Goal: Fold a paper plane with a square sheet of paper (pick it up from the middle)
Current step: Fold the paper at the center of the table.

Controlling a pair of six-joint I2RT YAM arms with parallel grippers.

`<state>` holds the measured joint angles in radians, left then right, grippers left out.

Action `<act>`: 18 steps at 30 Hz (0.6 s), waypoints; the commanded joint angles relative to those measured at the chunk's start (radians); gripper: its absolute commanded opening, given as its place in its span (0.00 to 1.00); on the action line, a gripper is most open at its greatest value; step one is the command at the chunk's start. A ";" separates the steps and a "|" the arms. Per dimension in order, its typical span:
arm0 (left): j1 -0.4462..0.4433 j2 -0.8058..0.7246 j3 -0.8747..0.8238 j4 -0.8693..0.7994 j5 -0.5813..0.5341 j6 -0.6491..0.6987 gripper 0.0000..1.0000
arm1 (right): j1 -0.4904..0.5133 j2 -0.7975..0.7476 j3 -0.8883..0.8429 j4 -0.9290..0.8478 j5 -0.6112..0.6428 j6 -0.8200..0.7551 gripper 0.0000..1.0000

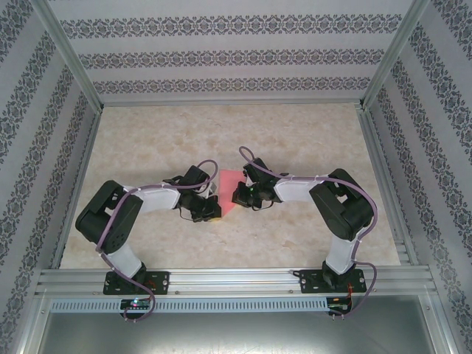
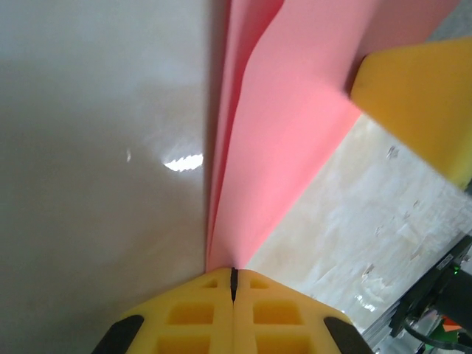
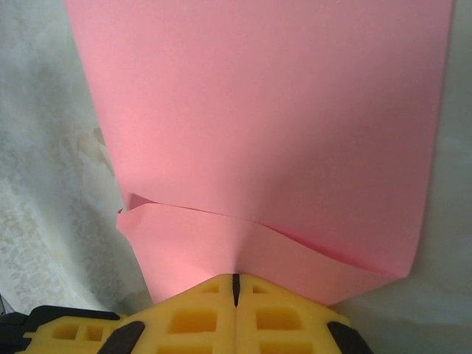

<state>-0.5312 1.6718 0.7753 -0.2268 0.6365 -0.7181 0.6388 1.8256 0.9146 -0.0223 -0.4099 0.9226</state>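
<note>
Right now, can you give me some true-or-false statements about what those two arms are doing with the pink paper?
1. The left gripper is shut on the pink paper. True.
2. The right gripper hangs open, away from the paper. False: it is shut on the paper too.
3. The paper lies flat in a single layer. False: the left wrist view shows folded layers meeting along a crease.
4. The two arms meet near the middle of the table. True.
</note>
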 commanded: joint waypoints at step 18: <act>-0.016 0.001 0.070 0.053 -0.021 -0.073 0.00 | -0.007 -0.002 0.014 -0.029 0.039 -0.008 0.00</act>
<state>-0.5312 1.6314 0.8288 -0.2264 0.6243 -0.7536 0.6308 1.8244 0.9173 -0.0257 -0.4099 0.9253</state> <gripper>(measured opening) 0.064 0.040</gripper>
